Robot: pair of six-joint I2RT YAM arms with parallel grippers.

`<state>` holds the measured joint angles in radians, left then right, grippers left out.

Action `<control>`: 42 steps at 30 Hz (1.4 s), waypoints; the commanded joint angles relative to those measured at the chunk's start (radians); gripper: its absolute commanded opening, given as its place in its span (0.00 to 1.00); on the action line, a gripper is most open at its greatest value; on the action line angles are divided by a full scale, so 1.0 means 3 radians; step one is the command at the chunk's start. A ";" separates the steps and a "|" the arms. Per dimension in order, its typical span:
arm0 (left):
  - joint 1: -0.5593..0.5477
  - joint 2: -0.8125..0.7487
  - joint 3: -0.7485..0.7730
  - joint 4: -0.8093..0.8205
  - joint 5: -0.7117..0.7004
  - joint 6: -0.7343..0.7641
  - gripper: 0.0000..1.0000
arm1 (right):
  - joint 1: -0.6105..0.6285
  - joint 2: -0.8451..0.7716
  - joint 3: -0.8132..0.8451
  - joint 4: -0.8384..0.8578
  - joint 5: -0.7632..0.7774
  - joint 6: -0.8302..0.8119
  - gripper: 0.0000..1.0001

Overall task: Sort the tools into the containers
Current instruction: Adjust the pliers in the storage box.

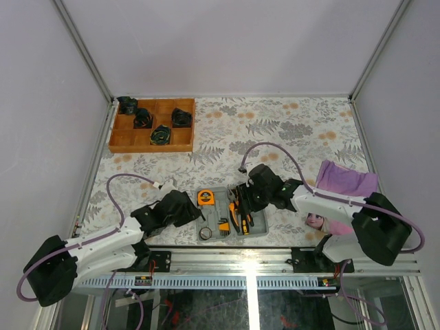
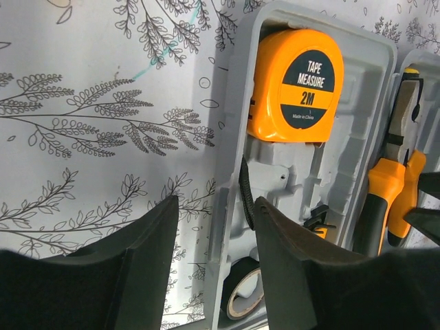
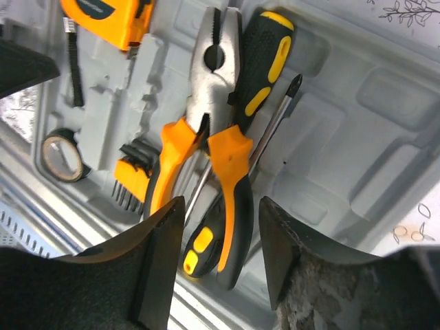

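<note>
The grey case (image 1: 258, 223) lies open at the near middle of the table. In it are the orange tape measure (image 1: 205, 198), the orange-and-black pliers (image 1: 239, 216) and a holder of black keys (image 1: 224, 227). My left gripper (image 2: 216, 227) is open and empty, its fingers either side of the case's left wall (image 2: 230, 137), below the tape measure (image 2: 295, 86). My right gripper (image 3: 221, 227) is open and empty just above the handles of the pliers (image 3: 230, 179). The pliers lie across a black-and-yellow screwdriver (image 3: 199, 247). A second screwdriver (image 3: 265, 62) lies beside them.
A roll of black tape (image 3: 63, 157) sits in the case's near corner. A wooden tray (image 1: 117, 137) holding black items stands at the back left. A purple cloth (image 1: 347, 177) lies at the right. A metal rail (image 1: 275, 258) runs along the near edge.
</note>
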<state>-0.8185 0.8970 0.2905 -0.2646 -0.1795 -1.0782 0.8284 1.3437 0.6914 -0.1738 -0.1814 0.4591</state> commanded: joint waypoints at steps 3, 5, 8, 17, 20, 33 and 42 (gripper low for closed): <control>-0.0013 0.0097 -0.0035 0.0312 0.0071 0.0050 0.45 | -0.0005 0.0299 0.0129 0.0182 -0.0010 -0.0051 0.47; -0.0013 0.0134 -0.0045 0.0342 0.0077 0.0051 0.44 | -0.0004 0.0314 0.0132 0.0187 0.0003 -0.0045 0.42; -0.0015 0.0159 -0.0073 0.0393 0.0103 0.0039 0.43 | -0.0006 0.0316 0.0145 0.0171 0.0005 -0.0042 0.32; -0.0014 0.0165 -0.0108 0.0406 0.0096 0.0012 0.33 | -0.0005 -0.0450 -0.0009 0.0063 0.0360 0.0084 0.06; -0.0013 0.0171 -0.0105 0.0406 0.0096 0.0007 0.32 | -0.0006 -0.0678 -0.0058 -0.0142 0.0612 0.0146 0.04; -0.0015 0.0225 -0.0066 0.0391 0.0096 0.0000 0.31 | -0.0007 -0.0715 -0.0106 -0.0891 0.0954 0.0274 0.02; -0.0013 0.0289 -0.0010 0.0410 0.0116 0.0025 0.30 | 0.0023 -0.0371 -0.0034 -0.0880 0.1020 0.0384 0.01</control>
<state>-0.8185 0.9661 0.2722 -0.1566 -0.1482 -1.0782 0.8291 1.2140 0.6456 -0.4595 0.0948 0.5327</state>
